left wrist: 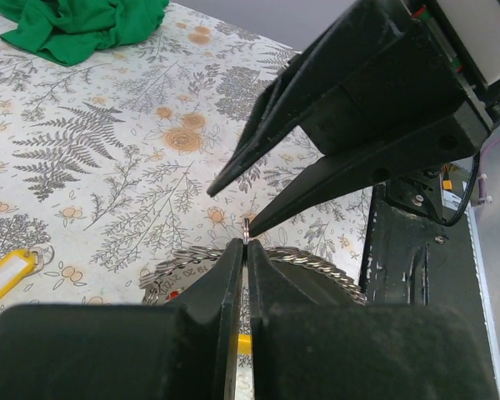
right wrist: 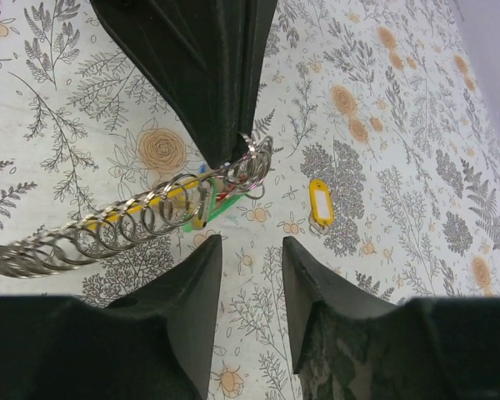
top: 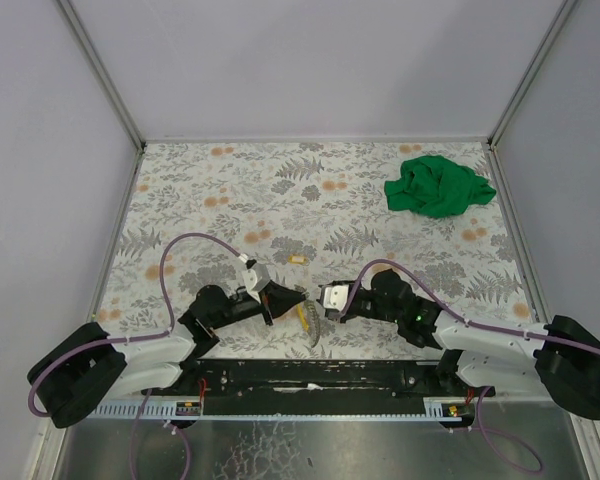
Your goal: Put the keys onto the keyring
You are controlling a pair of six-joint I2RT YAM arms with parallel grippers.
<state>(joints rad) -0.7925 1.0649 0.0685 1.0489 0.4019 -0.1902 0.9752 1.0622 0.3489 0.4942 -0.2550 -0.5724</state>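
I have my left end effector (left wrist: 244,250) pressed together on the keyring (right wrist: 252,163), a long silvery run of linked loops that slants away from its tips over the floral surface (top: 230,190). My right end effector (right wrist: 250,248) faces it with its fingers spread, holding nothing, its tips just short of the loops. A green tag (right wrist: 208,207) and bits of red and yellow show beneath the loops near the pinch. A yellow-tagged key (right wrist: 320,202) lies flat on the surface nearby, apart from the ring. The green cloth (top: 438,185) sits at the far right.
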